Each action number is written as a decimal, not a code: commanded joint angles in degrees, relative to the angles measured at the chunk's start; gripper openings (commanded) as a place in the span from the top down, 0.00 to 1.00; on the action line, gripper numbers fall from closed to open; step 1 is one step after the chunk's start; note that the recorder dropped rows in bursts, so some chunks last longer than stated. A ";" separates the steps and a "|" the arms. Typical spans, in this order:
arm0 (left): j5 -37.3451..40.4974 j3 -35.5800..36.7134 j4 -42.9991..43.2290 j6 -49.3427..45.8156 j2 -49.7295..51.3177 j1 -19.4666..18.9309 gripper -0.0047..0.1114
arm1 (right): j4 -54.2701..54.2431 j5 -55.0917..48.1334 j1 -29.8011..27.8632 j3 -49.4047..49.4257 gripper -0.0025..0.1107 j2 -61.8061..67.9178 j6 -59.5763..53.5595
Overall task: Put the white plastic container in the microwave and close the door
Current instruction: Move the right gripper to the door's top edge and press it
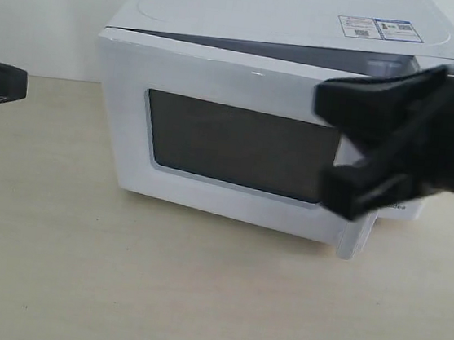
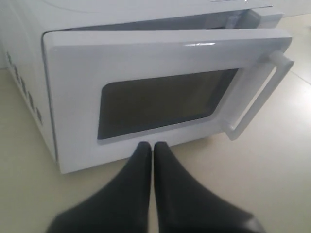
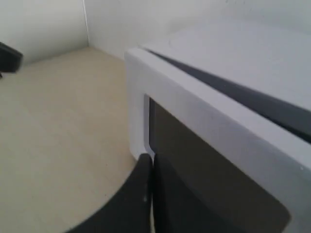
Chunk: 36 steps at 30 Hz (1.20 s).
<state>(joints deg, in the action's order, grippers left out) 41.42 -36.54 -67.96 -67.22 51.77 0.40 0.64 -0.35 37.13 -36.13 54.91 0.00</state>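
Note:
The white microwave (image 1: 253,9) stands on the table, and its door (image 1: 221,75) is almost shut, with a thin dark gap along the top toward the handle side. The door's dark window (image 2: 160,99) and white bar handle (image 2: 257,92) face my left gripper (image 2: 153,144), which is shut, empty, and raised off to the left of the microwave. My right gripper (image 3: 152,158) is also shut, its tips in the air in front of the door. The right arm (image 1: 436,136) covers the microwave's right panel. The white plastic container is out of view.
Two stickers (image 1: 381,28) lie on the microwave's top. The beige table (image 1: 116,280) stretches in front of and to the left of the microwave. A white wall rises behind it. The left arm's tip (image 1: 3,83) shows at the far left edge.

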 commanded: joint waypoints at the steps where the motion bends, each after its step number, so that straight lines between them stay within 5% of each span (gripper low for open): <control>1: -2.44 1.02 7.51 7.29 -2.48 0.16 0.92 | -2.19 6.60 -0.50 -3.98 0.98 14.27 -0.55; 7: -3.09 3.81 8.67 7.41 -5.11 0.16 0.92 | -17.40 12.18 -0.69 -7.93 0.98 25.15 -7.37; 17: -10.50 4.21 8.67 7.41 -5.74 0.16 0.92 | -56.97 19.84 -0.69 -7.95 0.98 26.32 -48.83; 26: -12.34 4.21 8.67 7.41 -5.64 0.16 0.92 | -67.77 29.52 -0.67 -7.70 0.98 26.30 -58.20; 36: -13.16 4.21 7.06 7.41 -5.64 0.16 0.92 | -71.07 26.90 -6.24 -7.93 0.98 26.39 -62.45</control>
<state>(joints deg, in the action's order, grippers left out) 29.00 -32.57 -59.34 -60.28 46.26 0.40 -70.64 26.22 32.38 -43.86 81.70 -61.83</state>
